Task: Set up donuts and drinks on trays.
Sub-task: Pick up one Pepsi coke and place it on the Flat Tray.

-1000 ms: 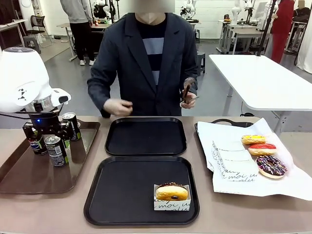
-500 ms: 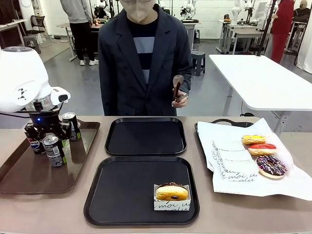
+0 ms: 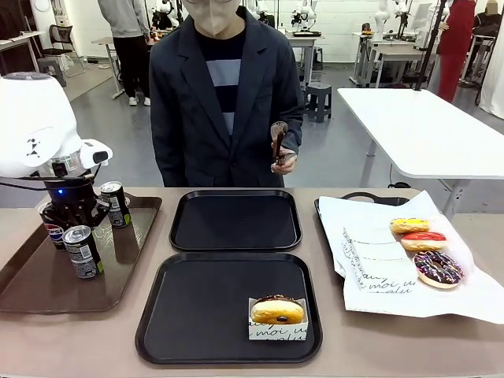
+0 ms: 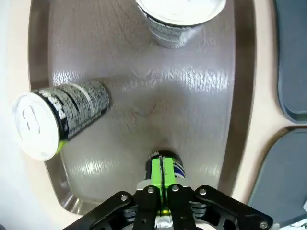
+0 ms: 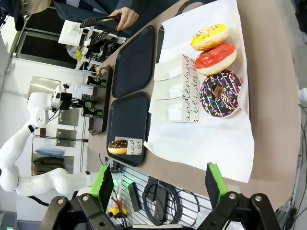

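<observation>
Over the brown tray [image 3: 31, 293], the left gripper [image 4: 163, 165] has its green pads pressed flat together right at a Pepsi can [image 4: 176, 166]; I can't tell if it actually grips it. A front can [image 3: 82, 252] and a back can [image 3: 115, 203] stand upright nearby. In the middle lie the far tray [image 3: 235, 236] and the near tray [image 3: 197, 315], with a sleeved donut [image 3: 277, 311] in the near tray's front right corner. Three iced donuts [image 3: 424, 240] lie on paper [image 3: 378, 276] to the right. The right gripper [image 5: 158, 184] is spread wide, holding nothing.
</observation>
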